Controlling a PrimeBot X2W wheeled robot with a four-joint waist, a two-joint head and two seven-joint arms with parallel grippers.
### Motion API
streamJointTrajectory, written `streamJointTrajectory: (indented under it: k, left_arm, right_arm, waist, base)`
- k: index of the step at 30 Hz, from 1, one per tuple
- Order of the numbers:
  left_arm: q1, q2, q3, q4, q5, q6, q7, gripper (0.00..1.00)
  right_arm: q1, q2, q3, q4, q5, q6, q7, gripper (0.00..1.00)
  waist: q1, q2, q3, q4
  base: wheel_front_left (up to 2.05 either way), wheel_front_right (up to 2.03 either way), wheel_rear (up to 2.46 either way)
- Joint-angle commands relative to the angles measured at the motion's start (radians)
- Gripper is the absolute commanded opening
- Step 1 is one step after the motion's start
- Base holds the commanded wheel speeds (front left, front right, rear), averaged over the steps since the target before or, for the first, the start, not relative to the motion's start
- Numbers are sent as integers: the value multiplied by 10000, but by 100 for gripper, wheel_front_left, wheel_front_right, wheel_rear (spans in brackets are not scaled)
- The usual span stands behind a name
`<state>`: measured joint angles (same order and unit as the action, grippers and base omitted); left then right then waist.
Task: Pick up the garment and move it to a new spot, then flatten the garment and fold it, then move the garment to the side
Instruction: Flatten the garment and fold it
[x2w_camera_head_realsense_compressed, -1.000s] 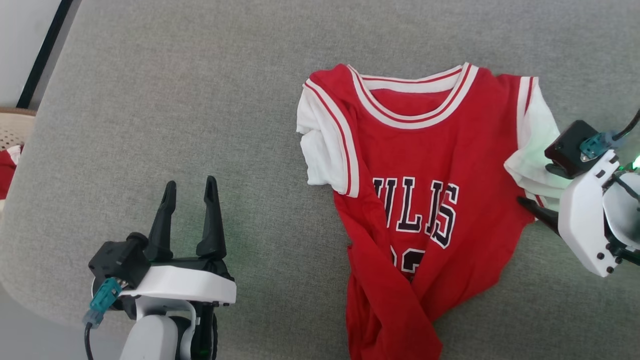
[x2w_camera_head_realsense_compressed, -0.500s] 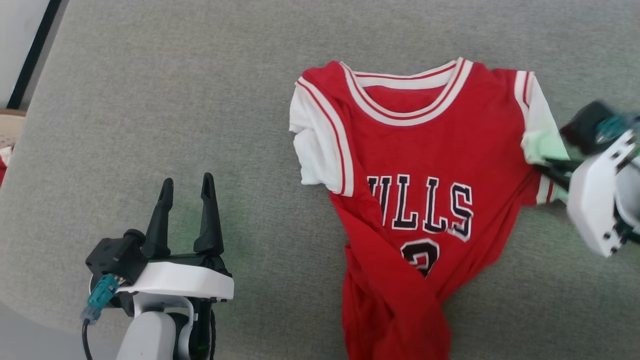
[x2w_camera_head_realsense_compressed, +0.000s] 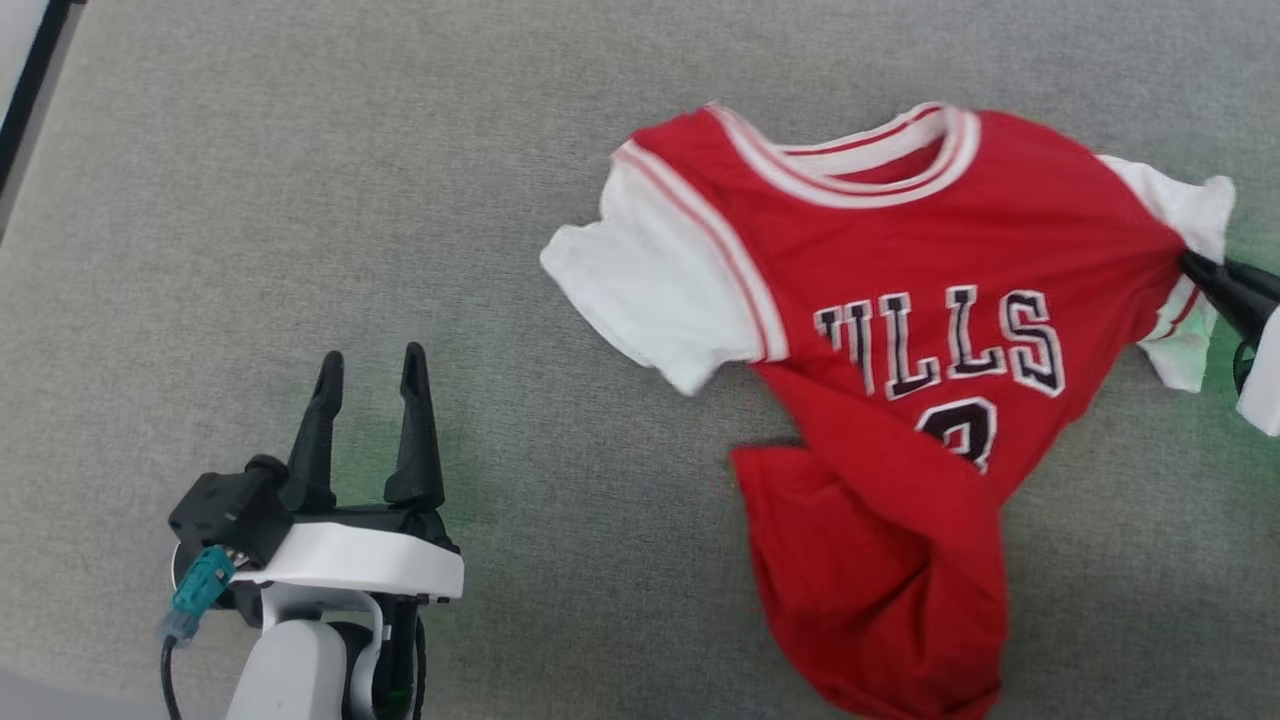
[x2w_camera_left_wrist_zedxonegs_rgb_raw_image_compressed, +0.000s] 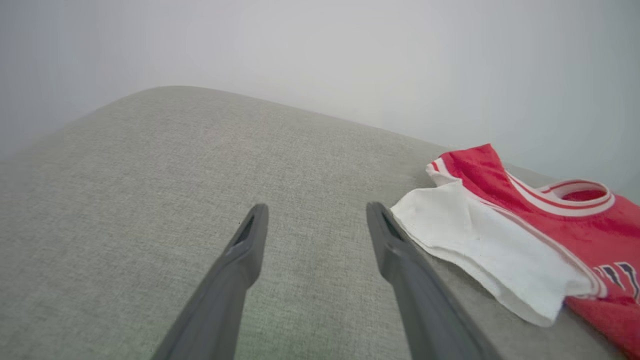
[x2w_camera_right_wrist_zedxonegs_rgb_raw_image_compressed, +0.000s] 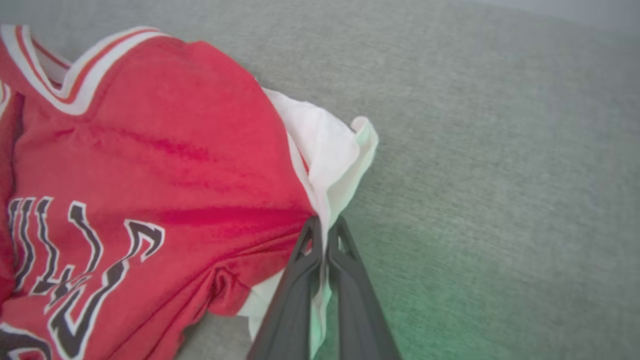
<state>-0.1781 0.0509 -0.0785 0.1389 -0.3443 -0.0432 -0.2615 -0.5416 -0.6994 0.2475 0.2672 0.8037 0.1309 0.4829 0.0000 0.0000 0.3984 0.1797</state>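
The garment (x2w_camera_head_realsense_compressed: 900, 300) is a red T-shirt with white short sleeves, striped trim and dark lettering, lying partly spread on the grey cushion, its lower half bunched toward the bottom. My right gripper (x2w_camera_head_realsense_compressed: 1195, 268) at the right edge is shut on the garment's right sleeve seam; in the right wrist view its tips (x2w_camera_right_wrist_zedxonegs_rgb_raw_image_compressed: 324, 226) pinch the white sleeve fabric of the garment (x2w_camera_right_wrist_zedxonegs_rgb_raw_image_compressed: 150, 165). My left gripper (x2w_camera_head_realsense_compressed: 372, 365) stands open at the lower left, well clear of the shirt. In the left wrist view the left gripper (x2w_camera_left_wrist_zedxonegs_rgb_raw_image_compressed: 315, 215) is empty, with the garment's left sleeve (x2w_camera_left_wrist_zedxonegs_rgb_raw_image_compressed: 490, 250) just to its right.
The grey fabric cushion (x2w_camera_head_realsense_compressed: 300, 200) stretches wide to the left and above the shirt. A dark strip (x2w_camera_head_realsense_compressed: 25, 90) marks its upper-left edge. A pale wall (x2w_camera_left_wrist_zedxonegs_rgb_raw_image_compressed: 320, 50) rises behind the cushion in the left wrist view.
My right gripper closed on the right sleeve and pulled it rightward, drawing the shirt taut and shifting it. The head camera also shifted. The left gripper stayed put.
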Motion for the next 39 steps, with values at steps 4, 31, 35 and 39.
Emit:
streamJointTrajectory:
  k: [4, 31, 35, 39]
  left_arm:
    - [-253, 14, 55, 55, 283, -153, -51, 100]
    - [-5141, 5879, -4992, 1293, -7242, -879, 7603, 100]
    - [-5782, 6175, -5521, 2457, -7636, -879, 7983, 100]
    - [-6169, 6196, -5991, 3404, -7870, -878, 8140, 100]
  right_arm:
    - [309, 826, -678, 459, -666, -1, -458, 19]
    - [2543, 2823, -1397, -3178, -2675, -1, -1779, 100]
    - [2677, 2999, -1484, -3360, -2717, -1, -1704, 100]
    - [2739, 3073, -1526, -3449, -2708, -1, -1682, 100]
  waist:
    - [0, 0, 32, -101]
    - [0, 0, -402, -2142]
    - [0, 0, -191, -2544]
    - [0, 0, -55, -2764]
  base:
    - [0, 0, 0]
    - [0, 0, 0]
    - [0, 0, 0]
    - [0, 0, 0]
